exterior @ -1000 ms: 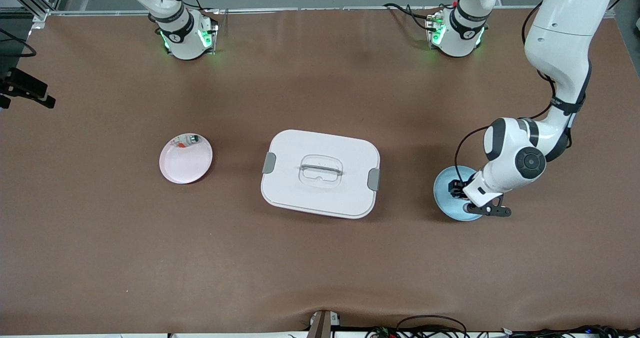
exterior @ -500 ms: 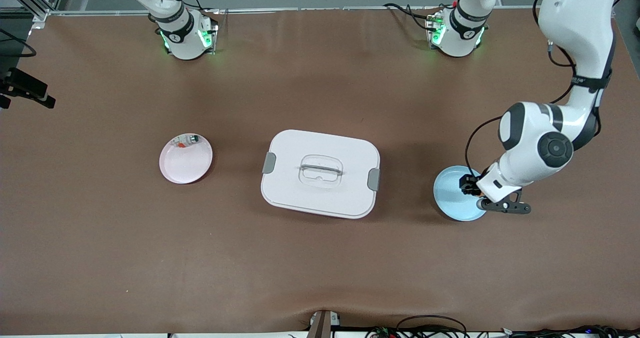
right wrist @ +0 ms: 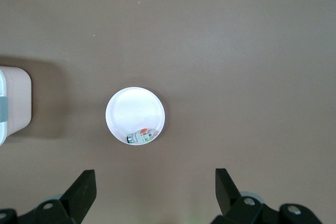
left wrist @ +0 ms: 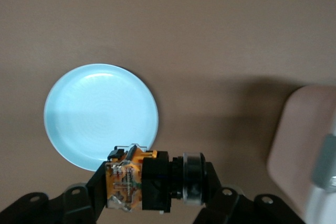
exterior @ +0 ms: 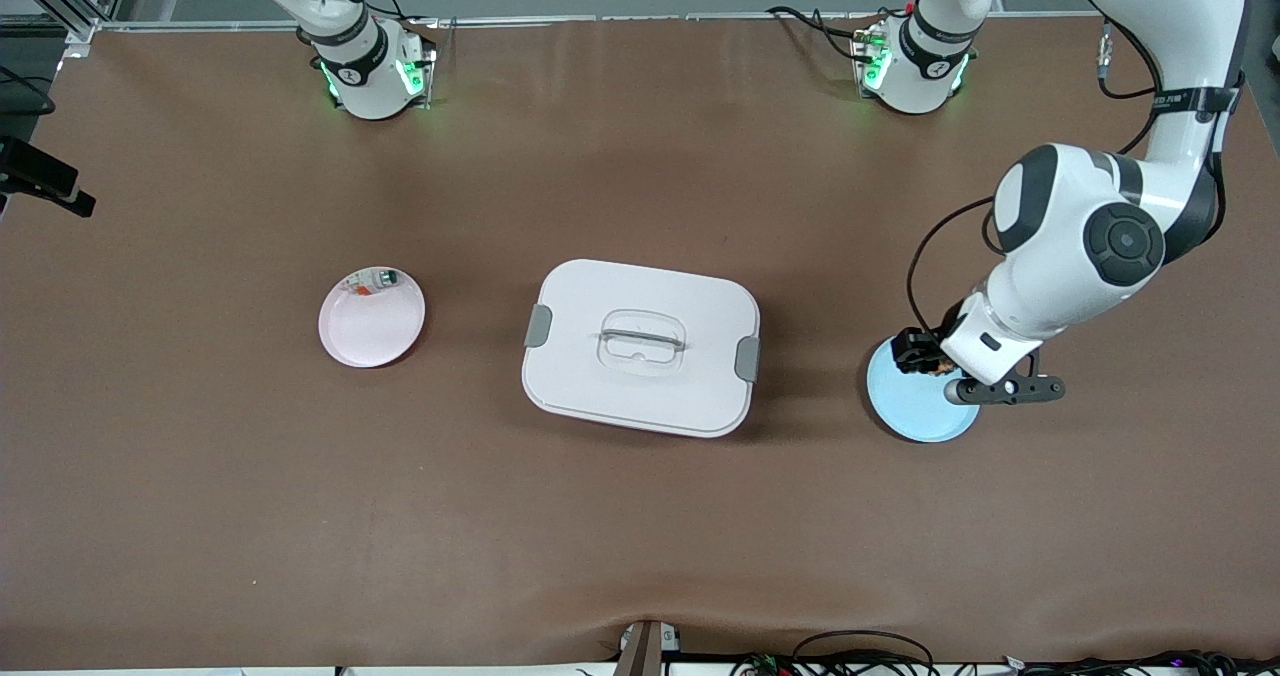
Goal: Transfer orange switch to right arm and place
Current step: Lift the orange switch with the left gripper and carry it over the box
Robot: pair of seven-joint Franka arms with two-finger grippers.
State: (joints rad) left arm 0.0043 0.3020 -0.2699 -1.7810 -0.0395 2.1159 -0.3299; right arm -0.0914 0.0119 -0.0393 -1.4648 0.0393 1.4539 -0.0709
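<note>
Clamped between the fingers of the left gripper [left wrist: 152, 203] is the orange switch [left wrist: 149, 181], held sideways — its tan-orange banded body at one end, a black middle, and a dark round cap end at the other. In the front view the left gripper [exterior: 925, 354] hangs in the air over the edge of the blue plate [exterior: 915, 411], and the switch [exterior: 940, 365] shows only as a small orange fleck at the fingertips. That plate lies toward the left arm's end of the table; seen from the left wrist, the blue plate [left wrist: 89, 114] is bare.

Beside the plate, at the middle of the table, sits the white box [exterior: 641, 346] with a handle in its lid and grey clasps at both ends.

Up high, the right gripper [right wrist: 152, 192] waits with its fingers spread wide and nothing between them, off to the side of the pink plate [right wrist: 131, 108]. This pink plate [exterior: 372, 321] lies toward the right arm's end of the table, and a small white-and-green piece [exterior: 378, 280] with an orange fleck rests in it at the rim farthest from the front camera.
</note>
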